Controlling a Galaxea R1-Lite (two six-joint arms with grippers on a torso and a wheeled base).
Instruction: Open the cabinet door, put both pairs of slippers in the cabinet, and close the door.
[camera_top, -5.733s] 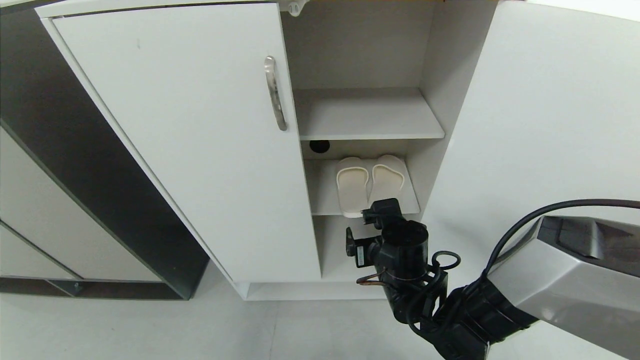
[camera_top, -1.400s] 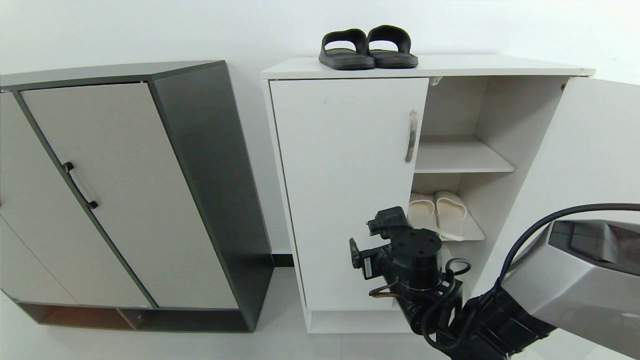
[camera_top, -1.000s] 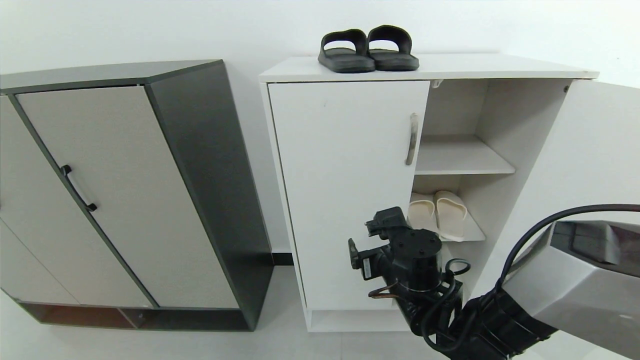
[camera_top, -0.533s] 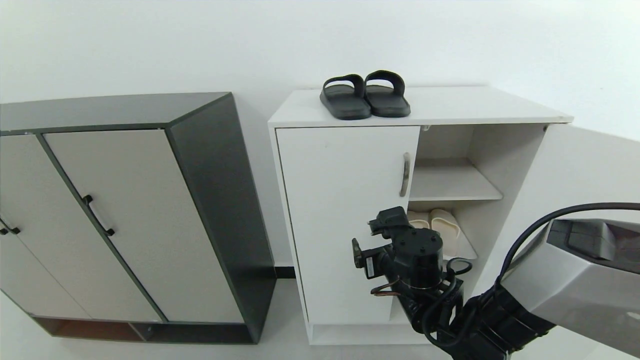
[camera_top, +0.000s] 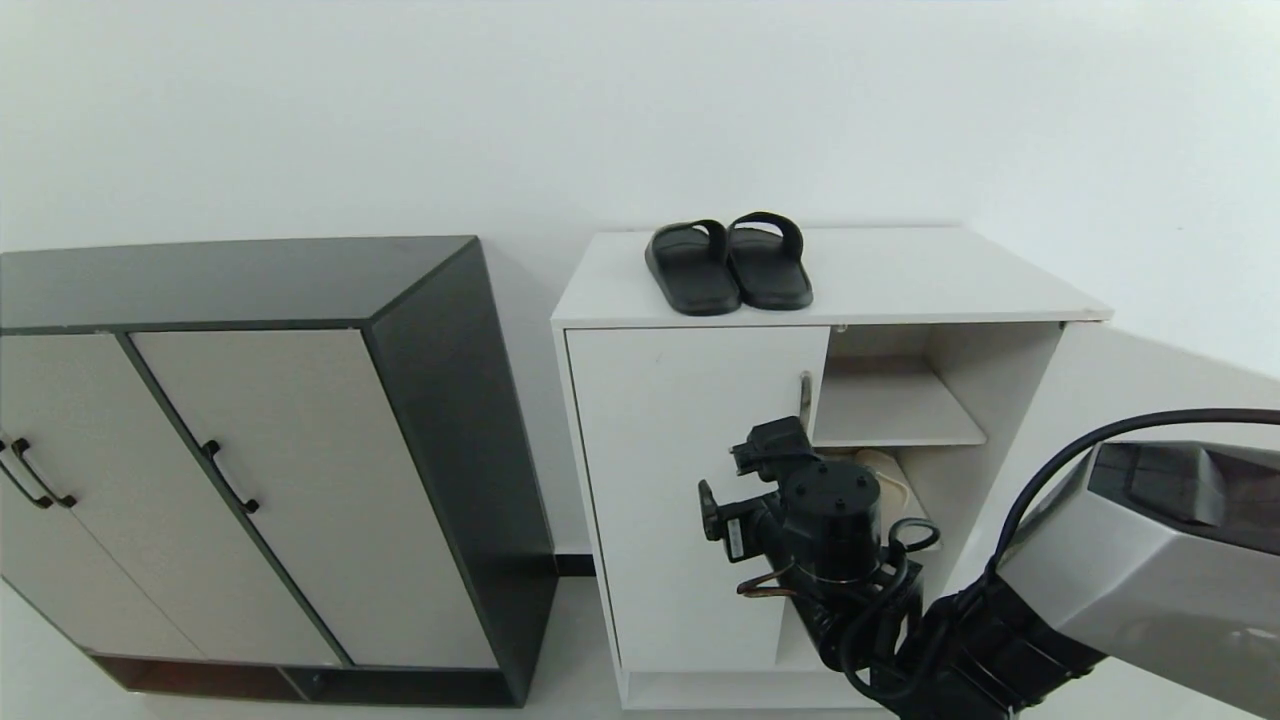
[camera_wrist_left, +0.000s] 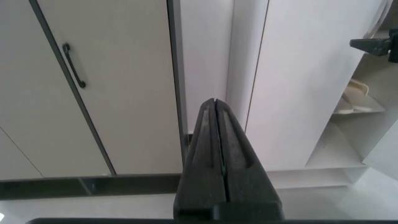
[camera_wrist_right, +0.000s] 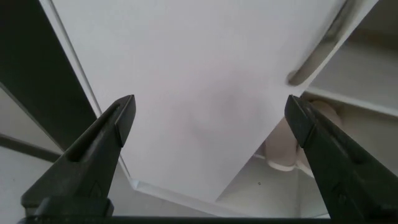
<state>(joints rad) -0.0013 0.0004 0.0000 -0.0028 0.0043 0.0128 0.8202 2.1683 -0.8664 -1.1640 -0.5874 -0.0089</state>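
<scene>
The black slippers (camera_top: 728, 264) sit side by side on top of the white cabinet (camera_top: 900, 270), whose right door (camera_top: 1120, 400) stands open. The cream slippers (camera_top: 893, 478) lie on a lower shelf inside. The right pincer (camera_wrist_right: 210, 106), spread wide and empty, faces the closed left door (camera_top: 690, 480) beside its handle (camera_wrist_right: 317, 53). The left pincer (camera_wrist_left: 214, 102) is closed on nothing, pointing between the dark cabinet (camera_top: 250, 280) and the white one.

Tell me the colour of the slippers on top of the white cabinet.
The slippers are black; the head view shows them best.
</scene>
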